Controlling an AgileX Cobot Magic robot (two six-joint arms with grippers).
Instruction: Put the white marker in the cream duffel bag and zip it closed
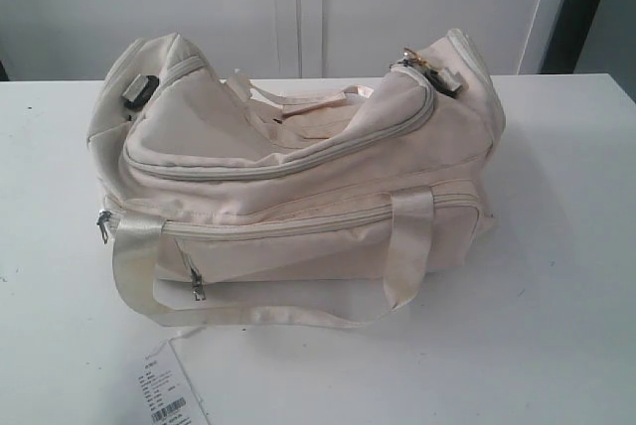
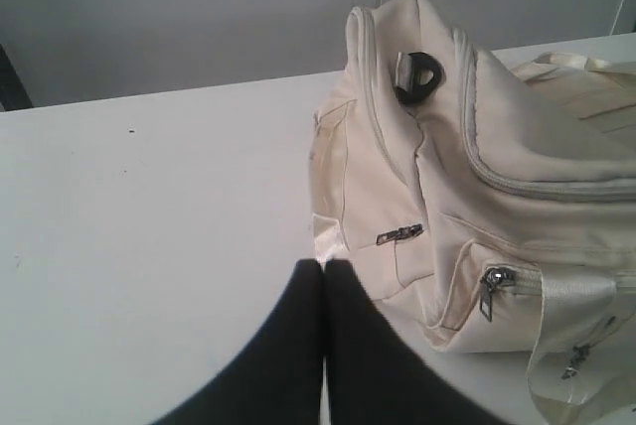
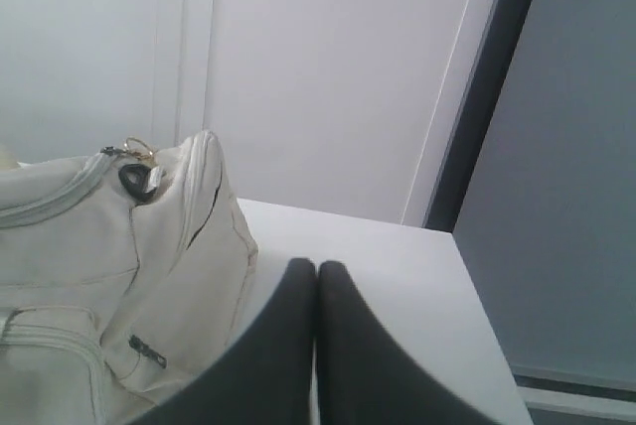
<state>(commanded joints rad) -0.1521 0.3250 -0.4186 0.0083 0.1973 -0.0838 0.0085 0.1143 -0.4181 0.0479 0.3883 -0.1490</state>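
Exterior view: the cream duffel bag (image 1: 298,197) lies on the white table (image 1: 556,286). Its curved top zipper (image 1: 288,165) is drawn shut along the whole length I can see, and a paper tag (image 1: 164,390) lies by the bag's front edge. Left wrist view: I read the left gripper (image 2: 324,266) as closed, its two black fingers pressed flat together with nothing between them. The bag's end panel, which carries a black strap ring (image 2: 417,75), stands just ahead of these jaws, towards the other arm's side. Right wrist view: the right gripper (image 3: 316,266) is likewise closed on nothing. The bag's opposite end sits close ahead of its jaws, towards the left arm's side, and I cannot tell whether they touch it.
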